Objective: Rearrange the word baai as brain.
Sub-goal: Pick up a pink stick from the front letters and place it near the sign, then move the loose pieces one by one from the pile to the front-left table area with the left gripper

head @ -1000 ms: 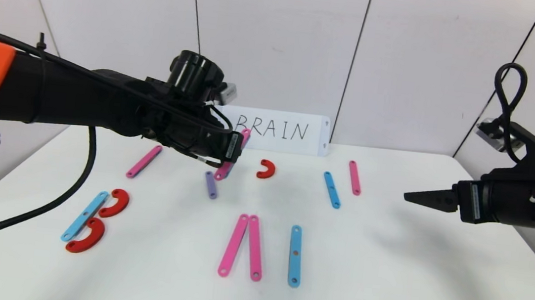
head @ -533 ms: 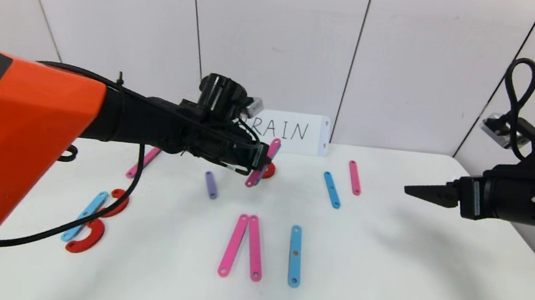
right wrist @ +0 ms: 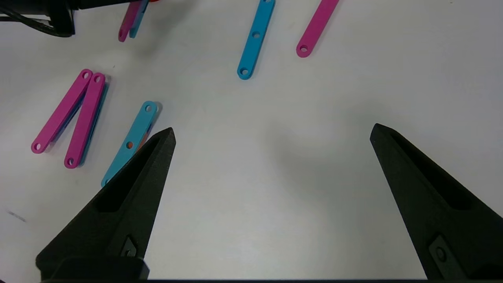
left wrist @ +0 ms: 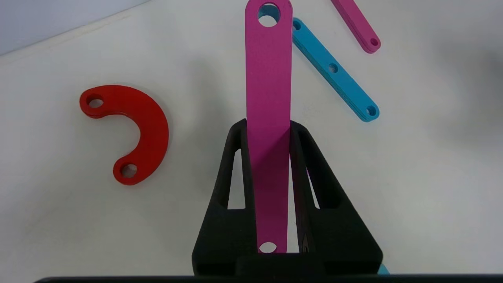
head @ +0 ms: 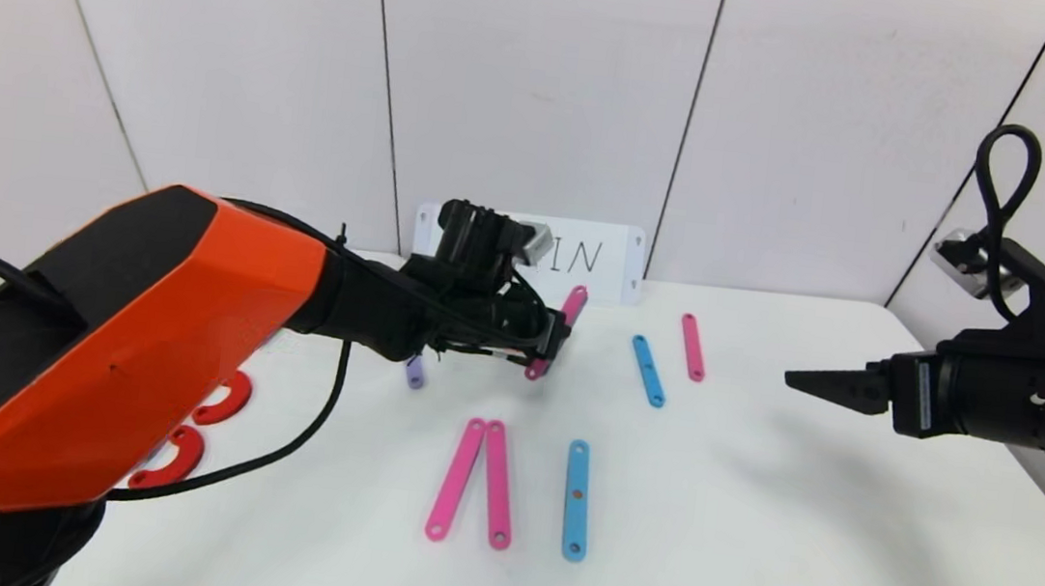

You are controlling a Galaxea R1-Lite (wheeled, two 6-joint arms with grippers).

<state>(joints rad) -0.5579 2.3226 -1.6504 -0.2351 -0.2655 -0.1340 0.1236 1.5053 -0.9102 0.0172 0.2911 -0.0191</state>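
My left gripper (head: 548, 342) is shut on a long pink strip (head: 567, 312) and holds it above the back middle of the table. In the left wrist view the strip (left wrist: 268, 78) sticks out past the shut gripper (left wrist: 268, 125), with a red half-ring (left wrist: 137, 129) lying on the table beside it. A blue strip (head: 647, 370) and a pink strip (head: 693, 347) lie just to the right. Two pink strips (head: 474, 480) in a narrow V and a blue strip (head: 577, 499) lie nearer me. My right gripper (head: 790, 379) hovers open and empty at the right (right wrist: 271, 131).
A short purple strip (head: 416, 374) shows under the left arm. Two red half-rings (head: 225, 398) (head: 170, 460) lie at the left, partly hidden by my orange arm. A white card (head: 618, 259) stands at the back wall, only "IN" showing. The table's right edge (head: 1037, 483) is under the right arm.
My left arm has moved to the right with the pink strip, now hiding the red half-ring and more of the card in the head view. The right arm has barely moved.
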